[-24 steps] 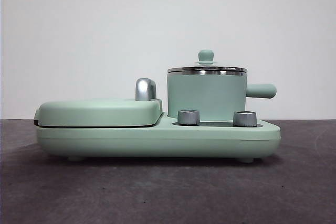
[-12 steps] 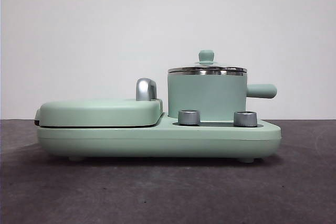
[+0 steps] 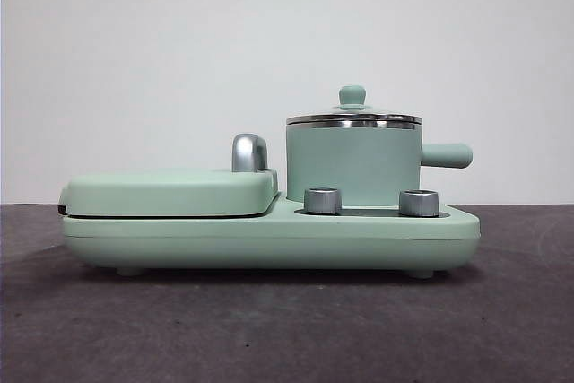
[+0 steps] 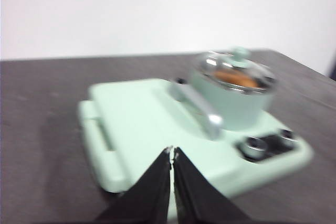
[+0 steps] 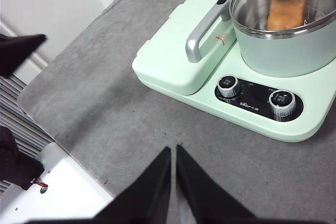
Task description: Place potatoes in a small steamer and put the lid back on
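While both our arms hang back from the appliance, the steamer (image 3: pixel 352 164) stands on the right end of the mint-green base (image 3: pixel 269 238), its stubby handle (image 3: pixel 446 155) pointing right in the front view. We see the lid (image 3: pixel 353 117) seated flat on the steel rim, knob (image 3: pixel 352 95) up. Through the glass, the right wrist view shows the potato (image 5: pixel 286 10) lying inside the pot, orange-brown under the knob; the left wrist view shows it too, blurred. Left of the pot lies the closed griddle (image 3: pixel 170 192) with its chrome handle (image 3: pixel 248 152), and two dials (image 3: pixel 323 200) sit in front of the pot. Our left gripper (image 4: pixel 172 153) is pressed together and holds nothing, above the table short of the griddle. Our right gripper (image 5: pixel 173 153) is likewise closed and empty, over bare grey table (image 5: pixel 131 129) well apart from the base
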Action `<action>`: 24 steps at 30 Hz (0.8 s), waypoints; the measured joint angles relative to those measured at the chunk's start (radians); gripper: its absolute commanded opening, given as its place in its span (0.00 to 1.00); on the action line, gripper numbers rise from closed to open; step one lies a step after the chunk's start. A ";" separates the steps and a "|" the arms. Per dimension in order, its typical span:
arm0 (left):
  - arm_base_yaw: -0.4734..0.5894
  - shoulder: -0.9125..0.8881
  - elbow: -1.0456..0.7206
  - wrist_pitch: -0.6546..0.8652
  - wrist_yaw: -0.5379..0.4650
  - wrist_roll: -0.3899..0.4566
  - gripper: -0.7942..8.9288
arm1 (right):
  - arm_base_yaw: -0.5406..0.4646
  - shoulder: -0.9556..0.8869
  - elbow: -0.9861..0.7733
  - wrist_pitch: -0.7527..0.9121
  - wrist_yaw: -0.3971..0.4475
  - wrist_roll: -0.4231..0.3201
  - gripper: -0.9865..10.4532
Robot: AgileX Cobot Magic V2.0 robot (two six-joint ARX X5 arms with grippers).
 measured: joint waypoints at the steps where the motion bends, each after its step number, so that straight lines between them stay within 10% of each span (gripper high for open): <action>1: 0.022 -0.028 -0.054 0.048 0.000 0.000 0.09 | 0.000 0.000 0.000 0.003 0.000 0.000 0.10; 24: 0.081 -0.198 -0.370 0.121 -0.398 -0.003 0.09 | 0.000 0.000 0.000 0.008 0.000 0.000 0.10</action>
